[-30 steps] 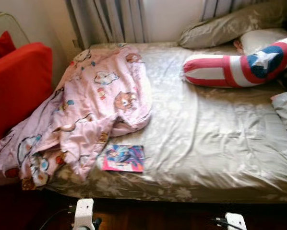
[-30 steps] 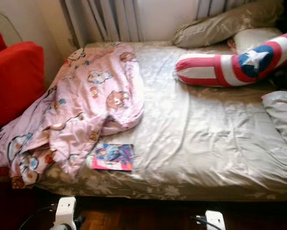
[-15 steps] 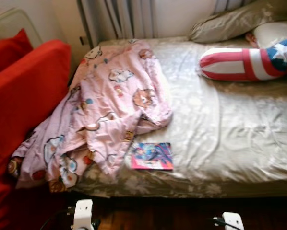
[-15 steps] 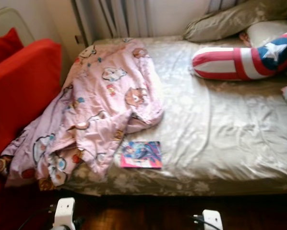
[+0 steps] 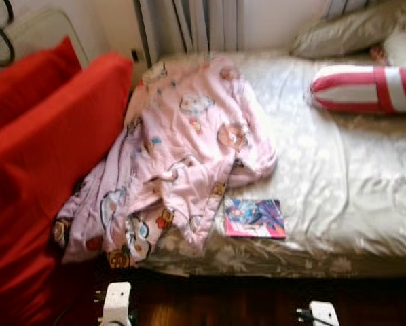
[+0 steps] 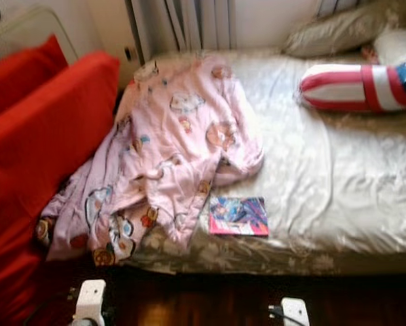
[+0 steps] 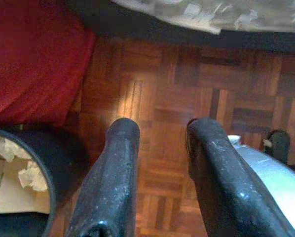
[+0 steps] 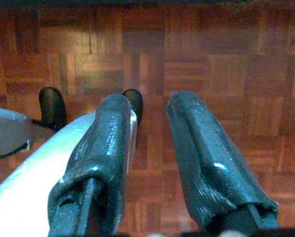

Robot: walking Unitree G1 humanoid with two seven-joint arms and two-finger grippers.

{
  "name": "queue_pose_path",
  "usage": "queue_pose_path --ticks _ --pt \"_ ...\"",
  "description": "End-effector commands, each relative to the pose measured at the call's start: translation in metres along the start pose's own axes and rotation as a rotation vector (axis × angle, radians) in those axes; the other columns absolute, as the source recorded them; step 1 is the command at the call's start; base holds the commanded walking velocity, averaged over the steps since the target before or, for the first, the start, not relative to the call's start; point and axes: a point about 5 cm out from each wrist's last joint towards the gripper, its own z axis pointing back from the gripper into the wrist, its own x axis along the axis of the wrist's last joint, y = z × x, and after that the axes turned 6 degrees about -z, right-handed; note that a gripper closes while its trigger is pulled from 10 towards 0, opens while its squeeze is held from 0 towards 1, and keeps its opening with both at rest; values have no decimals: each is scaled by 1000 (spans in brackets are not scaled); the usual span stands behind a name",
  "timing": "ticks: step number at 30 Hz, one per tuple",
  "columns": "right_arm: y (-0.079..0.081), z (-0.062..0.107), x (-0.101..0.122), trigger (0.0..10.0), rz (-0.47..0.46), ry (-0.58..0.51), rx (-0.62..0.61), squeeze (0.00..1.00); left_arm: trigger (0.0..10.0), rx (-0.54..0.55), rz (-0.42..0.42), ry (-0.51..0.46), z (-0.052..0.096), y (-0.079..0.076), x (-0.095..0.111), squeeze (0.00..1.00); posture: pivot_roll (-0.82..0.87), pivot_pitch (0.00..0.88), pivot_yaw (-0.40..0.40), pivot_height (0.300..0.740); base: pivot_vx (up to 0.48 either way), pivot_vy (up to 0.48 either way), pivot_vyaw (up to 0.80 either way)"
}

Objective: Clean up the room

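A soft, light pink blanket (image 5: 182, 149) sprawls off the bed (image 5: 339, 170) beside a thin book (image 5: 254, 218), best gathered by a bunched fold, both pincers, left (image 7: 160, 148) and right (image 8: 150, 128), hanging released.

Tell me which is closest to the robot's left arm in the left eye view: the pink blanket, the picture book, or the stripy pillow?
From the left gripper, low over the floor:
1. Pink blanket, hanging off the bed's near left edge.
2. Picture book, right of it.
3. Stripy pillow, far right.

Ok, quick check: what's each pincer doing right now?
Left pincer: open, holding nothing, pointed at the parquet floor.
Right pincer: open, holding nothing, also over the floor.
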Motion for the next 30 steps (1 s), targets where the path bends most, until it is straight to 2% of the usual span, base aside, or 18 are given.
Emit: queue_pose_path --ticks 1,23,26,30 --pt "-2 1 -5 10000 3 15 -5 0 10000 -6 -5 29 1 -2 -8 0 15 110 45 740 0 0 0" --pt "0 1 -5 10000 5 12 -3 0 10000 -40 51 -3 0 -8 0 0 14 110 46 740 0 -12 0" --pt "0 1 -5 10000 -1 9 -6 0 10000 -57 11 -1 0 -10 0 0 16 114 47 740 0 0 0" --pt "1 0 -5 10000 4 6 -3 0 10000 -57 22 4 0 -11 -2 0 16 117 44 740 121 0 0"
